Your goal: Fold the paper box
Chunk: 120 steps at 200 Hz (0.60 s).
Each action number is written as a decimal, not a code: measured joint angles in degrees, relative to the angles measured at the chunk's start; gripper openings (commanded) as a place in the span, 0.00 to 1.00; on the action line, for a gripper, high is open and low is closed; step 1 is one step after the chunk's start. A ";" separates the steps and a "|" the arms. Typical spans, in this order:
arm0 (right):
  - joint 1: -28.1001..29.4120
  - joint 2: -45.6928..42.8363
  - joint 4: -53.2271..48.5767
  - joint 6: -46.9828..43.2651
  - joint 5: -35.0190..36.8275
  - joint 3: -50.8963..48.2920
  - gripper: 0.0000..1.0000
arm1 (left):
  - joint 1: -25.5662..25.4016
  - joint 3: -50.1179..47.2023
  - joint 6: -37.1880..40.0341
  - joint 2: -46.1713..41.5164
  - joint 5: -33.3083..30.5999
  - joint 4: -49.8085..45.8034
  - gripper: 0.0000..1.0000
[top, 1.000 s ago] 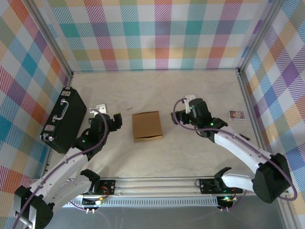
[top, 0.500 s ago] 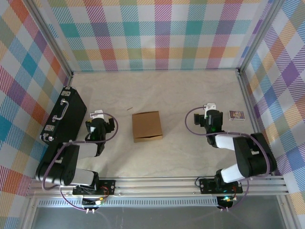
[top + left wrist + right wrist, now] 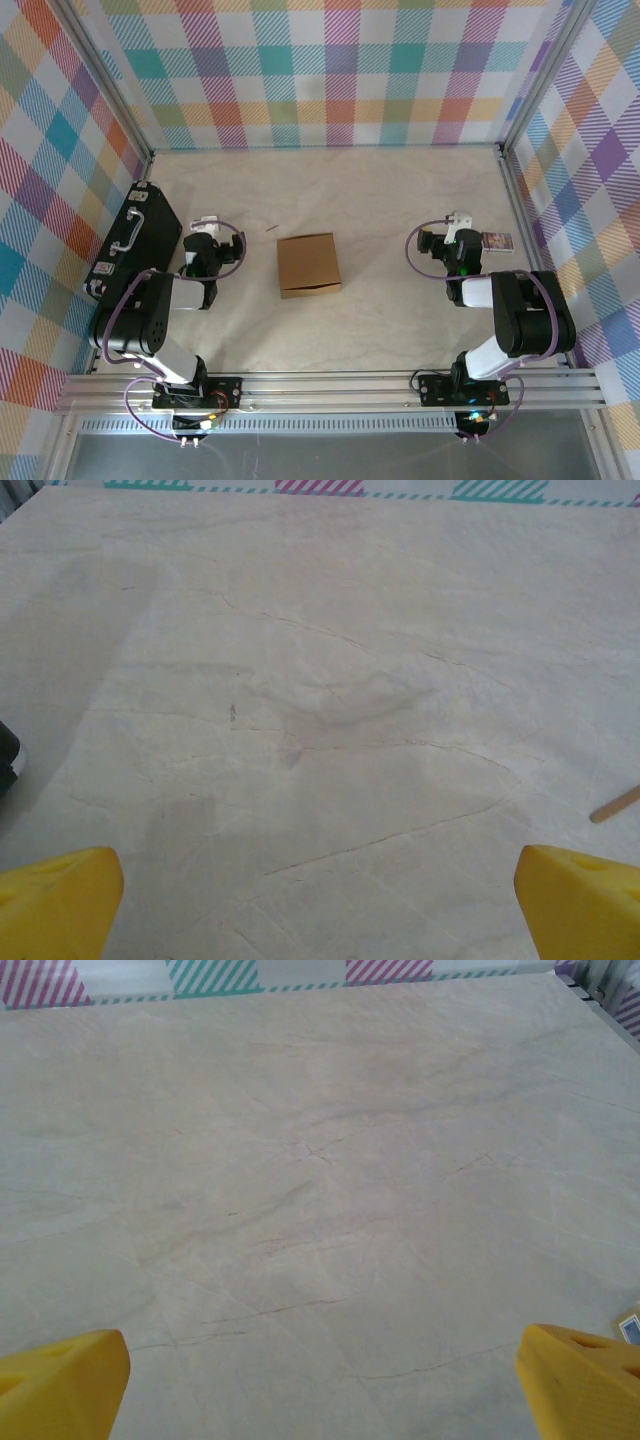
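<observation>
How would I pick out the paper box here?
Start with the pale marbled table. Near its middle lies the paper box, small, squarish, plain brown cardboard. The black case on the left has a handle, and the tiny packet on the right is printed.

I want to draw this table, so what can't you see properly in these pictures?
- Paper box, top view: its own top panel hides the inside.
- Small packet, top view: print too small to read; the right wrist view's edge cuts it off.
- Thin stick: cut off at the left wrist view's right edge.
</observation>
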 measured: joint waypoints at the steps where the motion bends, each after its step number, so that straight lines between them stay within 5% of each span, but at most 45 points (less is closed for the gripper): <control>1: 0.00 0.00 0.00 0.00 -0.02 0.00 0.99 | 0.00 0.00 0.00 0.00 0.02 -0.02 1.00; 120: 0.00 0.00 -0.09 -0.02 -1.44 0.04 0.99 | 0.09 0.02 0.00 0.04 1.49 -0.02 1.00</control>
